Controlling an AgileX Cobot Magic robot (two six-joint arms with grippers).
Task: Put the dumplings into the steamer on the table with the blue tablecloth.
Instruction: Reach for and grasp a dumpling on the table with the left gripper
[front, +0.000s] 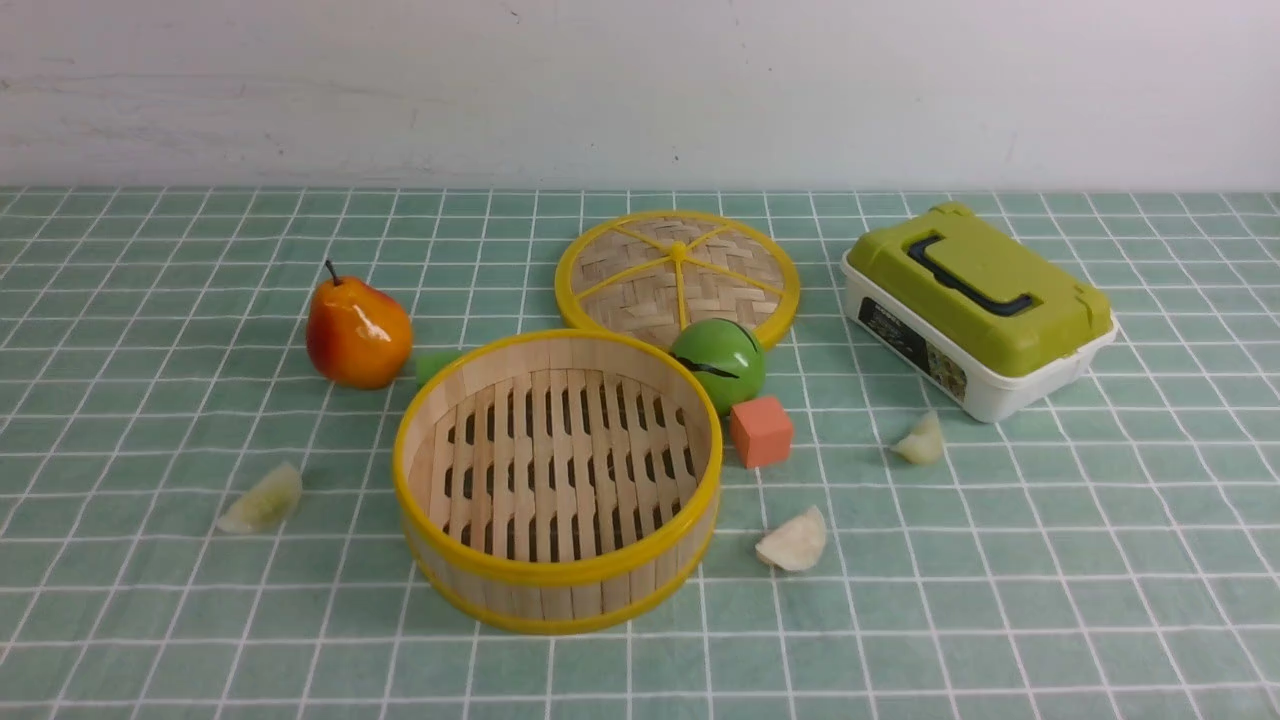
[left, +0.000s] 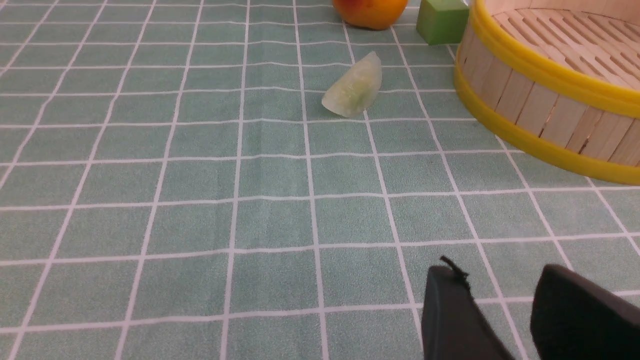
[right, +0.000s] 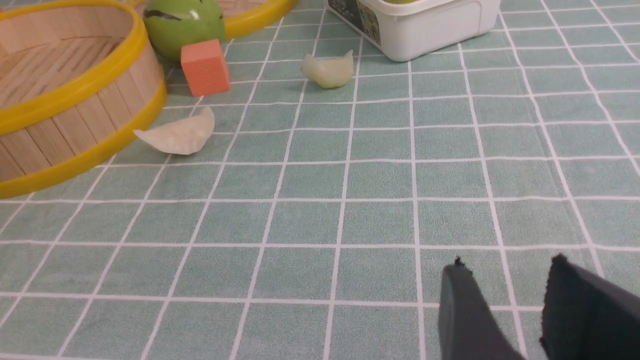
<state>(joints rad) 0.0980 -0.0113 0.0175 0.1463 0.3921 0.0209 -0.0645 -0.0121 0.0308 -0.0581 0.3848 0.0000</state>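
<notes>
The left dumpling (front: 262, 498) lies with its long axis diagonal, near-left to far-right, on open bench (front: 150, 620) clear of the steamer (front: 560, 600). Both the left hand (left: 500, 280) and right hand (right: 507, 272) are spread, empty.

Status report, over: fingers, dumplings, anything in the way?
Left fingers and right fingers open, empty. Steamer empty; left dumpling, middle dumpling, right dumpling on cloth. Orange cube beside steamer, not blocking.

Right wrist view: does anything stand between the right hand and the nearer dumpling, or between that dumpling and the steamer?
Nothing visible does. Only tablecloth lies between the right hand and the nearer dumpling, which lies beside the steamer wall. The orange cube stands farther back.
</notes>
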